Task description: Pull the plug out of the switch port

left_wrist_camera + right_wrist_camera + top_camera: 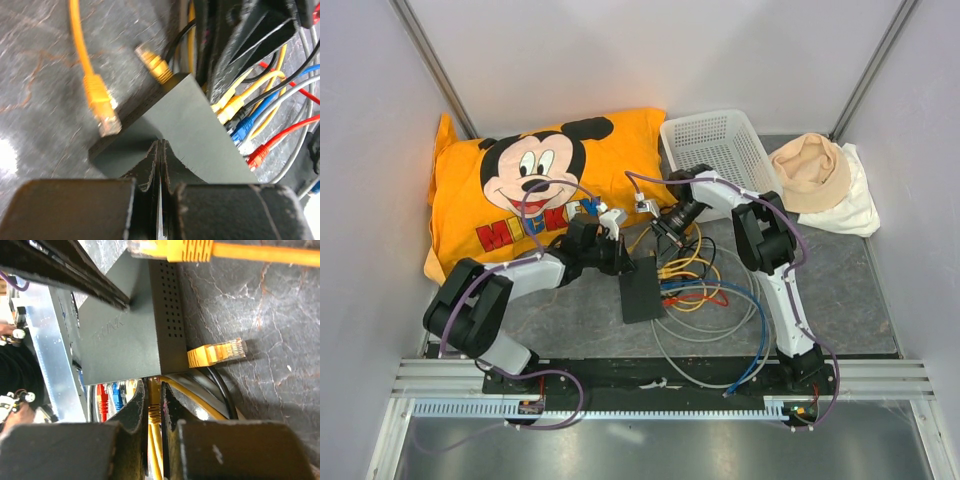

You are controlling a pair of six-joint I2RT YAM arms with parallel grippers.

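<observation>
Switch: the flat matte-black rectangular switch (642, 290) lies on the dark marbled worktop (580, 310) between the two arms, in front of the pillow. Its socket edge faces a tangle of coloured cables on the right.
Left gripper: the left gripper (159, 146) is clenched with nothing between its fingers. Its tips press down on the top face of the switch near one edge.
Right gripper: the right gripper (155, 390) is clamped on a yellow plug (154, 407) right at the socket edge of the switch. Whether that plug still sits in its port cannot be told.
Other plugs at the sockets: a blue plug (243, 127) and a red plug (256, 155) sit side by side along the same edge.
Loose plugs: a yellow plug (102, 107) lies on the worktop just beside the vented side of the switch. A loose yellow plug (217, 351) lies by the corner of that side.
Surroundings: a large orange pillow (530, 190) printed with a cartoon mouse is at the back left. A white mesh basket (720, 150) is at the back centre. A beige bundled cloth (815, 175) is at the back right.
</observation>
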